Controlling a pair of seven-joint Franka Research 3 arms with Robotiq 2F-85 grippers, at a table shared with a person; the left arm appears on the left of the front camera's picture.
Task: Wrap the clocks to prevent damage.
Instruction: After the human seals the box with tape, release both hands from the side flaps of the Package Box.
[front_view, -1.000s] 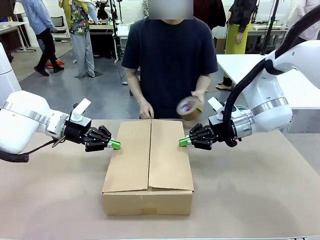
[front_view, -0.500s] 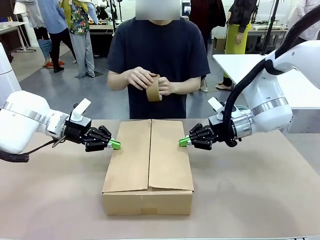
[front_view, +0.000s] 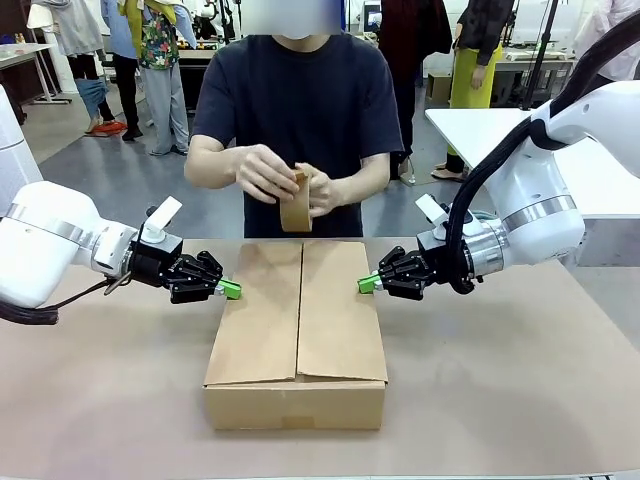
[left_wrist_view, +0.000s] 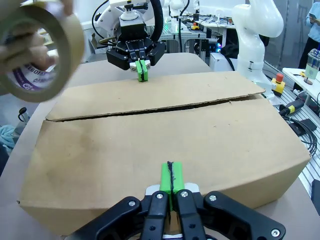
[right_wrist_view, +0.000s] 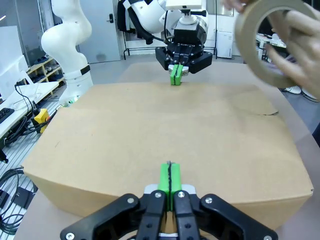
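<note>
Front view. A closed cardboard carton stands at the middle of the table, long axis running from the robot's side towards the person. Its two top flaps meet along a lengthwise centre seam and hide the contents, so nothing inside the carton can be made out.

Left tool: level with the carton's top, tip at the carton's left upper edge, towards the far half. The green pads are pressed together with nothing between them.

Right tool: mirrored at the carton's right upper edge, directly across the carton from the left tool. Its pads are likewise pressed together and hold nothing. In each wrist view the pads of that arm lie on top of the carton's flap, just inside its outer edge, with the opposite tool facing it over the flaps.

Beyond the carton's far end stands the person, holding a brown tape roll above the carton's far edge and clear of it. One hand is on the roll's upper side, and the other hand grips it from beside
</note>
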